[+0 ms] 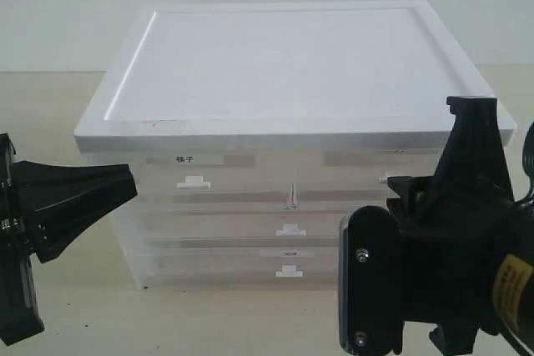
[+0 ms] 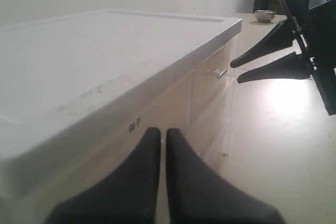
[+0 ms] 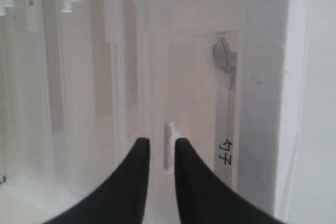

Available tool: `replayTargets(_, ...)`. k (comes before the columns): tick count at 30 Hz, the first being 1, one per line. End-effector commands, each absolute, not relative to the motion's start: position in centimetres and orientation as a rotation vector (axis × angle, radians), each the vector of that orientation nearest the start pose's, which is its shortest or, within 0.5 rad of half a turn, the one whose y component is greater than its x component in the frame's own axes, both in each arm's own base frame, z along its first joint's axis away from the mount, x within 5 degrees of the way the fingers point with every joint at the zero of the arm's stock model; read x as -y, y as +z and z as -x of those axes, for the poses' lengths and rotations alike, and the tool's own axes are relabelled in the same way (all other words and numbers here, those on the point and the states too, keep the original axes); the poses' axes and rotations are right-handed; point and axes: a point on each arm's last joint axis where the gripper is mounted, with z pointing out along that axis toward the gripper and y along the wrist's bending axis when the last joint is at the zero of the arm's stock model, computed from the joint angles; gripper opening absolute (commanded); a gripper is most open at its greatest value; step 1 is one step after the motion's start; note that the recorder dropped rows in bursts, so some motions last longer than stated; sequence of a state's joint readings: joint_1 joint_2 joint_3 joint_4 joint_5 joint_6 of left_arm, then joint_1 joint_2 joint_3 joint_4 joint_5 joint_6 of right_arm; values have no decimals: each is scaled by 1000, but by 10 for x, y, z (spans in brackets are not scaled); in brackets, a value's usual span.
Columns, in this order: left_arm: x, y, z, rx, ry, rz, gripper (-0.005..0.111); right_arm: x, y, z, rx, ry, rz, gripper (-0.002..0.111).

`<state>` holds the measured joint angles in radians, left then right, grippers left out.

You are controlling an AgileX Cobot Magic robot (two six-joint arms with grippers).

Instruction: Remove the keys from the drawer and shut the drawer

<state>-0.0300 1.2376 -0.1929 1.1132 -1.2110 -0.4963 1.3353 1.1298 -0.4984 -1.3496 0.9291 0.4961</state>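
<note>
Because the keys [image 3: 224, 59] lie inside the closed drawer [image 3: 184, 93], the right gripper [image 3: 161, 141] aims narrowly parted fingers [image 3: 134, 171] at the drawer's white tab [image 3: 168, 129] to pull it, the left gripper [image 2: 160, 130] held shut nearby.

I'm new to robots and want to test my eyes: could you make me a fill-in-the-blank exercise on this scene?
The cabinet's top is ___. The keys lie ___ the drawer. The ___ pincer faces that drawer's pull tab.
Missing words: white; inside; right.
</note>
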Motion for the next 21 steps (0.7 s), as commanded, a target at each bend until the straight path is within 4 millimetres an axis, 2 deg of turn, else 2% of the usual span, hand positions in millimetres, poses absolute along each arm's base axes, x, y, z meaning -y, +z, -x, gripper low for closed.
replayTargets(1, 82, 205, -152, -1432, -766, -864, 5, -155, 242, -112, -1451, -701, 1552, 35)
replayTargets(6, 82, 205, -152, -1432, -767, -867, 5, -149, 240, -128, -1507, -668, 1521, 35)
replayTargets(17, 82, 205, -152, -1432, -768, -871, 5, -156, 235, -123, -1493, -547, 1572, 35)
replayTargets(21, 82, 205, -152, -1432, -768, -871, 5, -152, 226, -121, -1446, -589, 1617, 35)
